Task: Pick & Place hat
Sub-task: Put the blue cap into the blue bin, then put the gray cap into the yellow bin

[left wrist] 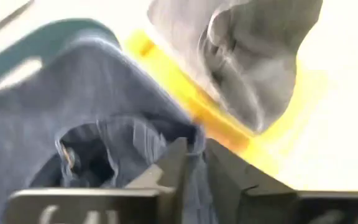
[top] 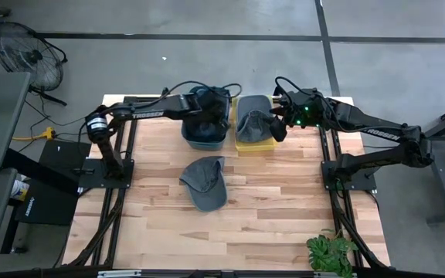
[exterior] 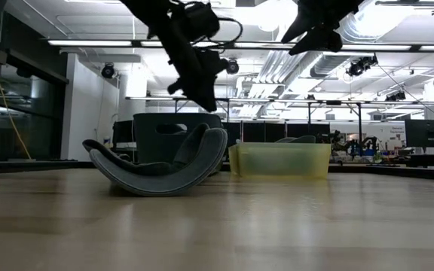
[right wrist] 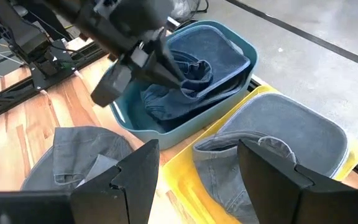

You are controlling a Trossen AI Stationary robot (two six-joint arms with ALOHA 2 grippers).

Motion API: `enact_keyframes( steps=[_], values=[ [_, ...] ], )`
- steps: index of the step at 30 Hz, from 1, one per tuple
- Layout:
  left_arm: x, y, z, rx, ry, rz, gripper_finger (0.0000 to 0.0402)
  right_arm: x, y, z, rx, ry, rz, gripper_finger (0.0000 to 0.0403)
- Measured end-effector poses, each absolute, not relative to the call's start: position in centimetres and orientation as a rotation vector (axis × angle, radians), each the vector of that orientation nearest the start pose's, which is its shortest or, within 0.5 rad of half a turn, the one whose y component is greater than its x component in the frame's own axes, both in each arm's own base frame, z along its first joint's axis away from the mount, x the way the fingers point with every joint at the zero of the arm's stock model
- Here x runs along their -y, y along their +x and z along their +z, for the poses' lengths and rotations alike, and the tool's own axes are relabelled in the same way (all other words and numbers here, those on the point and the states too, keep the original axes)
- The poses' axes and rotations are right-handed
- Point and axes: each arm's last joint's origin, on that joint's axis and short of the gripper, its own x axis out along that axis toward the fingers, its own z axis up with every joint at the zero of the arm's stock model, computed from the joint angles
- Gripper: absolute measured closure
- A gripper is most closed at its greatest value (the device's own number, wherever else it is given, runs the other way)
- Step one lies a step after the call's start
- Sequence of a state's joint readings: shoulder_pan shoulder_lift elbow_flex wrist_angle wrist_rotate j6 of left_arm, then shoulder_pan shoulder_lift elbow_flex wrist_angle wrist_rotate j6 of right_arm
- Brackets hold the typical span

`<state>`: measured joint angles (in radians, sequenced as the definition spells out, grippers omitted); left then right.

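Note:
A blue hat [right wrist: 211,51] lies crumpled in the teal bin [top: 204,144] at the table's far middle. My left gripper [right wrist: 176,74] slants down into that bin and is closed on the hat's cloth. To the right stands the yellow bin [top: 242,144] with a grey hat [right wrist: 284,130] lying inside it. My right gripper [right wrist: 197,180] hovers open above this bin, holding nothing. A second grey hat [top: 205,182] rests on the table's middle, its curved brim [exterior: 209,150] standing up. My left gripper has a fold of the blue hat's cloth [left wrist: 196,163] in the narrow gap between its two fingers [left wrist: 173,165]. The fingers slant down from the table's left side. The rest of the hat lies slack in the teal bin.
A small green plant [top: 331,252] stands at the table's near right corner. The two bins stand side by side at the far edge. The wooden table top [top: 269,208] between the loose grey hat and the near edge is bare.

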<state>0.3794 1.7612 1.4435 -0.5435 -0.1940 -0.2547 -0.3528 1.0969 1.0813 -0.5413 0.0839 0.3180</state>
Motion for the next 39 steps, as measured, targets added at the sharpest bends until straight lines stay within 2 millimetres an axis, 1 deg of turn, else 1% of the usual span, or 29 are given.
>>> enact_keyframes(
  steps=[3,5,7,9,12,14,19,23,25,31,35,39],
  values=[
    [-14.4,34.7,28.1,-0.782,-0.305,0.647,0.0304,8.1,21.3,34.3,-0.486,0.384,-0.499,0.0192],
    [-14.5,34.6,29.1,-0.73,-0.279,0.658,0.0277,8.0,21.3,34.3,-0.486,0.384,-0.497,0.0192],
    [-14.2,33.7,29.9,-0.74,-0.278,0.66,0.0258,8.0,21.3,34.3,-0.487,0.384,-0.497,0.0192],
    [-14.1,33.5,30.9,-0.69,-0.27,0.669,0.0246,8.0,21.3,34.3,-0.488,0.384,-0.491,0.0192],
    [-13.6,32.2,32.2,-0.684,-0.274,0.671,0.0245,8.0,21.3,34.3,-0.494,0.383,-0.478,0.0192],
    [-13.1,31.8,33.2,-0.65,-0.27,0.66,0.0251,7.9,21.3,34.3,-0.505,0.376,-0.465,0.0192],
    [-11.8,30.2,34.5,-0.679,-0.263,0.639,0.028,7.8,21.2,34.1,-0.54,0.361,-0.41,0.0192],
    [-10.9,28.8,35.0,-0.739,-0.262,0.629,0.0309,7.7,21.1,33.9,-0.565,0.364,-0.412,0.0192],
    [-10.2,28.5,35.3,-0.737,-0.267,0.621,0.0327,7.7,21.1,33.8,-0.568,0.365,-0.41,0.0192],
    [-8.5,27.8,35.3,-0.808,-0.286,0.596,0.0393,7.6,21.1,33.8,-0.57,0.373,-0.382,0.0192],
    [-7.3,27.5,34.8,-0.887,-0.292,0.58,0.0395,7.5,21.0,33.7,-0.589,0.385,-0.355,0.0192],
    [-5.4,27.2,34.0,-0.978,-0.292,0.564,0.0399,6.6,20.7,33.0,-0.686,0.374,-0.323,0.0192]
  ],
)
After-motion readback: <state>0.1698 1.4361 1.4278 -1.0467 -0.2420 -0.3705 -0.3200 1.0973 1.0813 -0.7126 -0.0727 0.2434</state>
